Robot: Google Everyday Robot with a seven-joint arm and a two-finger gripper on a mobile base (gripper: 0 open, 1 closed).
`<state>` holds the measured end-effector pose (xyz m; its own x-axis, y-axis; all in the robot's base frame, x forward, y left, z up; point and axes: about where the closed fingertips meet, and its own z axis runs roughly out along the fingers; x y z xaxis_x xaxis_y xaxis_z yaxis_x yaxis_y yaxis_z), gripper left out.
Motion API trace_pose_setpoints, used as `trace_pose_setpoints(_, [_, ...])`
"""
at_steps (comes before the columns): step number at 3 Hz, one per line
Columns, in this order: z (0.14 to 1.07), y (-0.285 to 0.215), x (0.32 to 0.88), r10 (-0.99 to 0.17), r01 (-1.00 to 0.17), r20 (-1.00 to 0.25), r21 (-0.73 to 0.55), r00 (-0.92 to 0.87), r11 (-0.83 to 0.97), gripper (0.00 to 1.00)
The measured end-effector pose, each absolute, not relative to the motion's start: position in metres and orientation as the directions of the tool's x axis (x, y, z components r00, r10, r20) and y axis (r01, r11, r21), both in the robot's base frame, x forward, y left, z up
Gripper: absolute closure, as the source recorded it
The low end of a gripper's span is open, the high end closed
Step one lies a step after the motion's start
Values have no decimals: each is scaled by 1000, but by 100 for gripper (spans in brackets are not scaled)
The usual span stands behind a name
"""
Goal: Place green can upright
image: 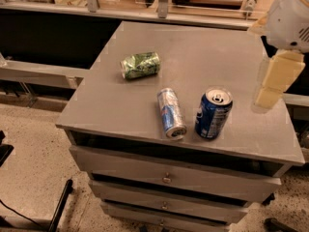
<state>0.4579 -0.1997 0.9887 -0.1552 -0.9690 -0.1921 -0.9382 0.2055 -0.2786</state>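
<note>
Lying untouched: green can (140, 65) sideways on bench (203, 52), well left of gripper (271, 82); we cannot tell its grip; uprighting all ahead.

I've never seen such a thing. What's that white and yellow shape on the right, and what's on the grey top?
That is a robot's white arm, ending in a yellow tool for grasping. It hangs above the right edge of the cabinet and holds nothing. One camera looks down from above; its mounting is unknown. Three cans are on top: the green can on its side at the back, a slim can on its side near the front, a blue can upright beside it. The green can must be stood up.
</note>
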Motion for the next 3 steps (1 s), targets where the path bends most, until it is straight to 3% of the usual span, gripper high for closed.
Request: trace_pose_setpoints(3, [998, -106, 568, -987, -957, -138, -288, 84, -41, 0])
